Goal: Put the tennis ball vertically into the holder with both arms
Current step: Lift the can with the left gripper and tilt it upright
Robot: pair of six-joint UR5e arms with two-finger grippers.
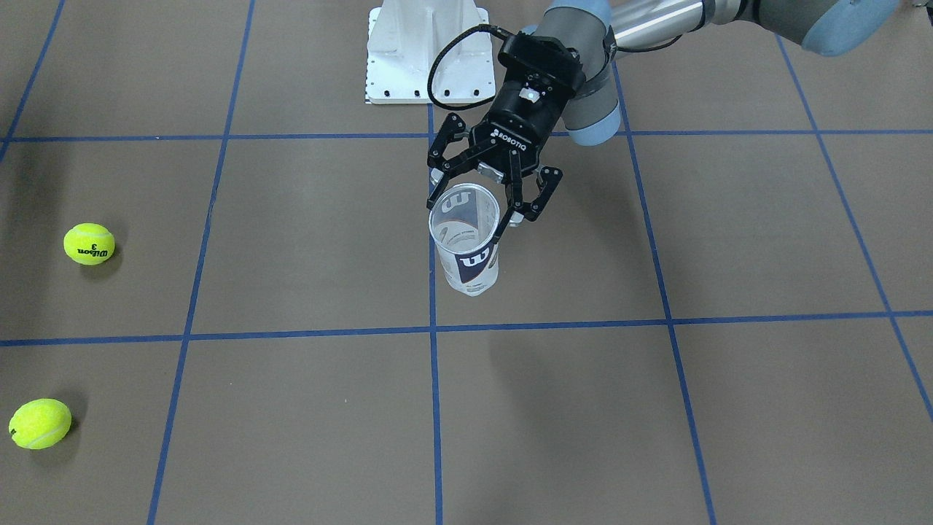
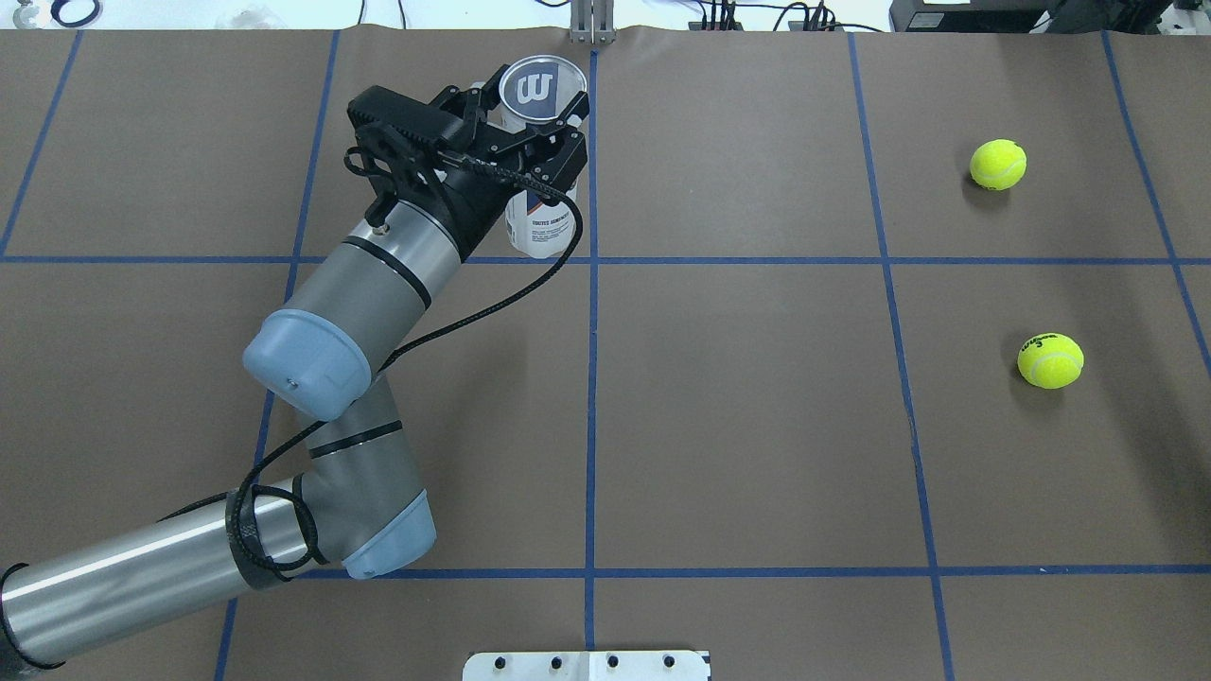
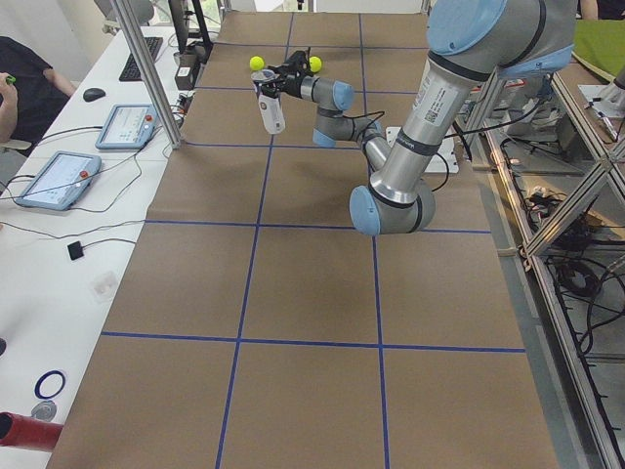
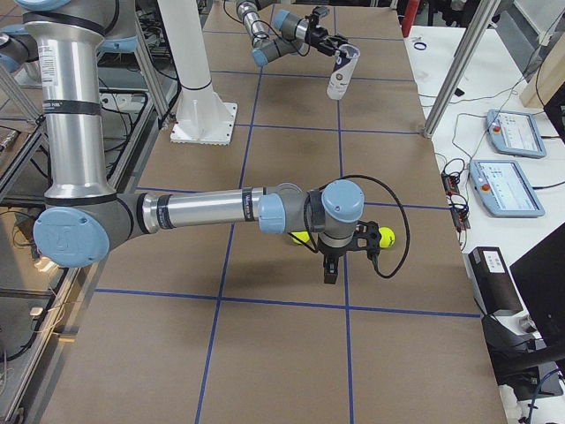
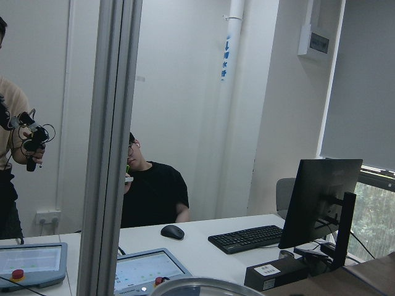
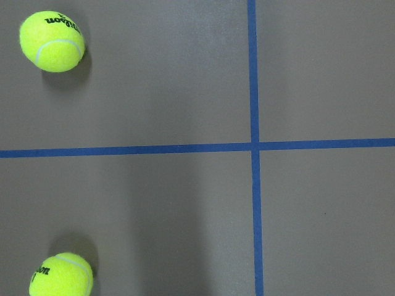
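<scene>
exterior front-facing view: left tool closed on the clear tennis-ball tube, fingers either side just under its mouth. long axis near upright, mouth up, nothing inside. hard to tell whether standing on the brown surface or held just off it. well apart, on the robot's right half, two yellow tennis balls: ball marked wilson 3 and second ball nearer the operators' edge.

right tool visible only in the exterior right view, low over the surface near both balls; fully open. right wrist view straight down, both balls at its left edge, neither centred. right tool far nearer the balls; likely needs a sideways shift onto one, then a carry across to above the upright mouth.
</scene>
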